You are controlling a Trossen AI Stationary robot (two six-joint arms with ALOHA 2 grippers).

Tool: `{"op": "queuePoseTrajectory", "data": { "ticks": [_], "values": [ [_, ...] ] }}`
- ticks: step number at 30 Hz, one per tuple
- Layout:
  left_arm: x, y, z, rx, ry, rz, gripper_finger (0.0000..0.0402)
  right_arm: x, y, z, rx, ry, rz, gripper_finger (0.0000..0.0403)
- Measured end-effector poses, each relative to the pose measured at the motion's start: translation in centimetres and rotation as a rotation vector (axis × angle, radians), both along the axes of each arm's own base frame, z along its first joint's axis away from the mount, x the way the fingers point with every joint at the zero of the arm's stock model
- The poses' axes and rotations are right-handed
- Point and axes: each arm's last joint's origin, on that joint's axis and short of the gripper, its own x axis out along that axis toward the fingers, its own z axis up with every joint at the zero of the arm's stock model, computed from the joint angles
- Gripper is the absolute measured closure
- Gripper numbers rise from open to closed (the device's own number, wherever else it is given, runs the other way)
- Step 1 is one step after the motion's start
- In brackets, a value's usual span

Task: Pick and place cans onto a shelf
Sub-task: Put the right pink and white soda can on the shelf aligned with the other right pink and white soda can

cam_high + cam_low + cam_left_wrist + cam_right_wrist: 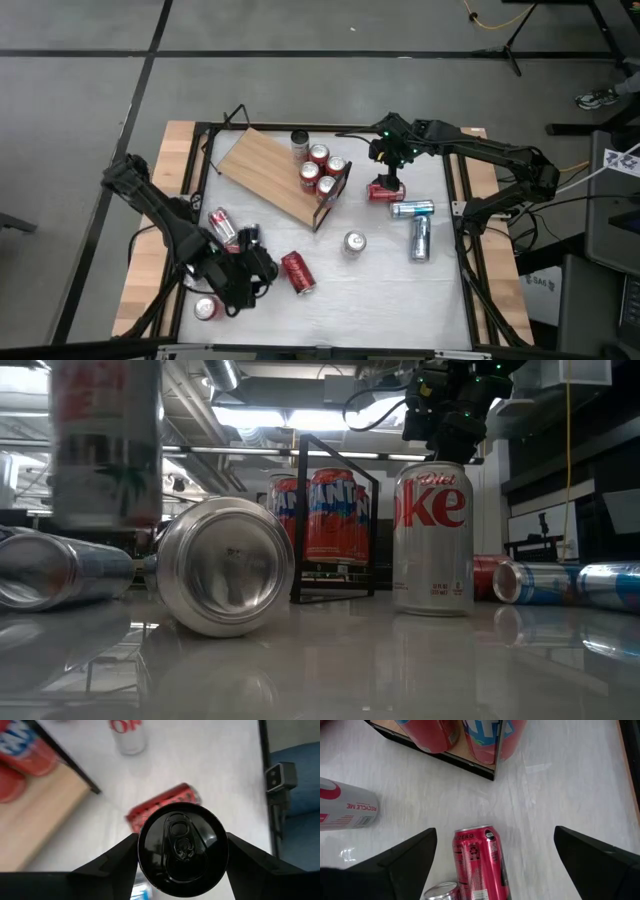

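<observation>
Left gripper [243, 268], near-left of the table, is closed on an upright can [182, 850] with a dark top; fingers [115, 857] press both its sides. Can is lifted off the table.

Loose cans on the left, 5: one red-and-silver lying [222, 225] just behind the gripper, one red [207, 308] at the near-left edge, and a red, a slim blue and a silver one partly hidden by the arm.

Shelf [262, 170]: light wood board with a thin black frame at its right end, lying at an angle left of table centre. 4 red cans with silver tops stand in a cluster [322, 168] at the frame end. A 5th can [299, 141], silvery, stands at the far edge; can't tell if it is on the board.

Middle, 2: one red lying [298, 272] near the front, one silver Diet Coke upright [354, 242].

Right gripper [388, 165], just right of the frame, hangs with jaws wide, holding nothing, over a red Zero can [477, 860] lying on its side.

Far right, 2 slim cans lying: one blue-and-silver [412, 209], one silver [420, 240], just beside each other.

Count: 16 cans, 1 shelf.
</observation>
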Motion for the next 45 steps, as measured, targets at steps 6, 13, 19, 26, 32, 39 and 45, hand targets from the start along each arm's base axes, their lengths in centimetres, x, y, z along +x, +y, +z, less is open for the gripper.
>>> {"op": "queuePoseTrajectory", "data": {
  "ticks": [6,13,19,26,32,39,45],
  "values": [
    [-0.5,3.5,2.3,0.022,-0.044,0.019,0.0171,0.0,0.0,0.0,0.0,0.0,0.0,0.0013],
    [-1.1,7.7,4.5,0.101,-0.094,0.013,0.017,0.0,0.0,0.0,0.0,0.001,0.0,0.0013],
    [-1.6,11.4,5.7,0.189,-0.1,0.013,0.017,0.0,0.0,0.0,0.0,0.001,0.0,0.0013],
    [-1.2,16.2,5.8,0.237,-0.031,-0.005,0.017,0.0,0.0,0.0,0.001,0.001,0.0,0.0013],
    [-1.4,20.3,5.6,0.225,0.02,-0.026,0.017,0.0,0.0,0.0,0.001,0.001,0.0,0.0013],
    [-2.5,24.9,5.6,0.229,0.036,-0.042,0.017,0.0,0.0,0.0,0.001,0.001,0.0,0.0013],
    [-4.2,29.2,5.4,0.217,0.029,-0.014,0.017,0.0,0.0,0.0,0.001,0.001,0.0,0.0013]
  ]
}}
